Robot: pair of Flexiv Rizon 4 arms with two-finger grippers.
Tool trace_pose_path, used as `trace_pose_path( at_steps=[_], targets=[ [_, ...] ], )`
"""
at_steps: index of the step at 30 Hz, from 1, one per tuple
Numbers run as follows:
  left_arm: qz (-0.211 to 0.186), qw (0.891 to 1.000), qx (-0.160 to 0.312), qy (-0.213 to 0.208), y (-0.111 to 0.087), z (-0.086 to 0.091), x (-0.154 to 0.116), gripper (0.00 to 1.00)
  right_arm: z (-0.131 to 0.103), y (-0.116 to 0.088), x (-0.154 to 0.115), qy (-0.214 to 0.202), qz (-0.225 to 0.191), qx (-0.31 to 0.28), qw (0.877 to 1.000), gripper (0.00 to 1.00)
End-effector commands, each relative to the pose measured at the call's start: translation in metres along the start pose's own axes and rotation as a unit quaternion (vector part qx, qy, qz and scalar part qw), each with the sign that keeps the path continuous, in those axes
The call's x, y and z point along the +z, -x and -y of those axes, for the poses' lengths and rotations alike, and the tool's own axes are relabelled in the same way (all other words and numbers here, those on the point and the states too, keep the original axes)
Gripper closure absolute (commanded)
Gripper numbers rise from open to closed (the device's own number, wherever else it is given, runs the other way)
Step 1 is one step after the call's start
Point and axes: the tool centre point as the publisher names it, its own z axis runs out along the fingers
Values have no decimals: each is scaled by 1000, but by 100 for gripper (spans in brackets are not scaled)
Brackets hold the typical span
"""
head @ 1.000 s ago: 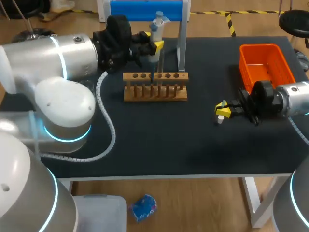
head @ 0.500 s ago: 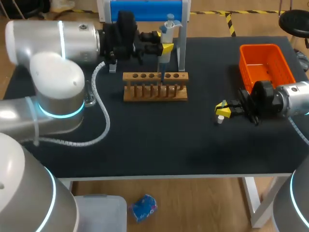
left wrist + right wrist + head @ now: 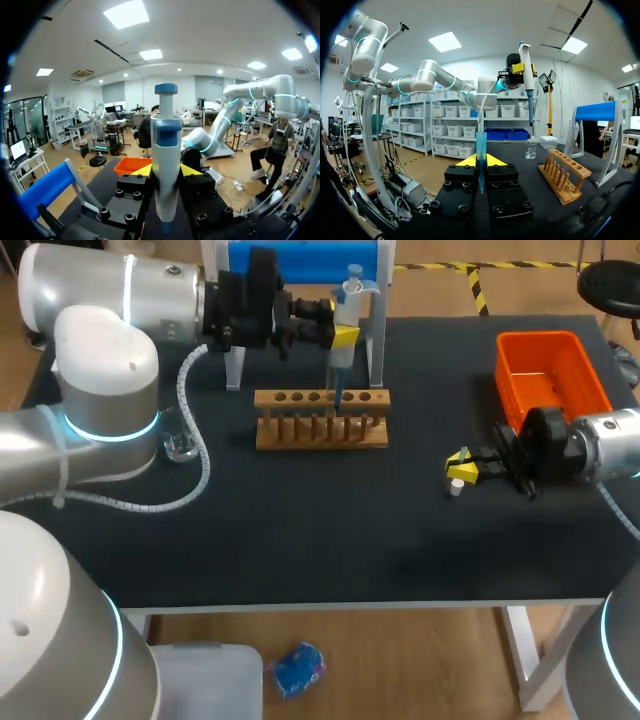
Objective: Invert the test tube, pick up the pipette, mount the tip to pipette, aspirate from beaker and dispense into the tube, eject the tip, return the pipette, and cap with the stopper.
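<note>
Left gripper (image 3: 342, 337): pinching pipette (image 3: 347, 310) upright above wooden rack (image 3: 320, 430); pipette's lower end indistinct against rack. Right gripper (image 3: 461, 468): low over surface (image 3: 330, 530), clamped on blue tube (image 3: 480, 142); tube hidden in head view.

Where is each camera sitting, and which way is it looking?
Head view: fixed above and behind the robot, looking down on the table; both arms enter from the sides, the left arm holding the pipette near the wooden rack.
Left wrist view: on that wrist, looking along the left jaws, shut on the pipette, toward the orange bin.
Right wrist view: on that wrist, looking along the right jaws, shut on the test tube, toward the rack, beaker and left arm.
Shared: all three show the pipette.
</note>
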Motion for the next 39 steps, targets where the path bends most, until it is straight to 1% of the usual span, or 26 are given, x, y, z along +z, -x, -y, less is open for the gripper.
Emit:
trace_pose_path(
  at_steps=[1, 6, 13, 17, 24, 38, 39],
  targets=[
    [9, 999, -2, -42, -1, -8, 7, 100, 0, 0, -1, 0, -1, 0, 1000, 100],
    [7, 999, -8, -44, -9, -6, 16, 100, 0, 0, -1, 0, -1, 0, 1000, 100],
    [-5, 1000, -8, -28, -19, 12, 18, 100, 0, 0, -1, 0, -1, 0, 1000, 100],
    [-13, 1000, -15, -14, -22, 17, 20, 100, 0, 0, -1, 0, -1, 0, 1000, 100],
    [-20, 999, -22, -14, -23, 20, 23, 100, 0, 0, -1, 0, -1, 0, 1000, 100],
    [-22, 1000, -13, -18, -24, 22, 24, 100, 0, 0, -1, 0, -1, 0, 1000, 100],
    [-22, 1000, -13, -18, -24, 22, 24, 100, 2, 2, 1, -11, 6, -3, 1000, 100]
  ],
)
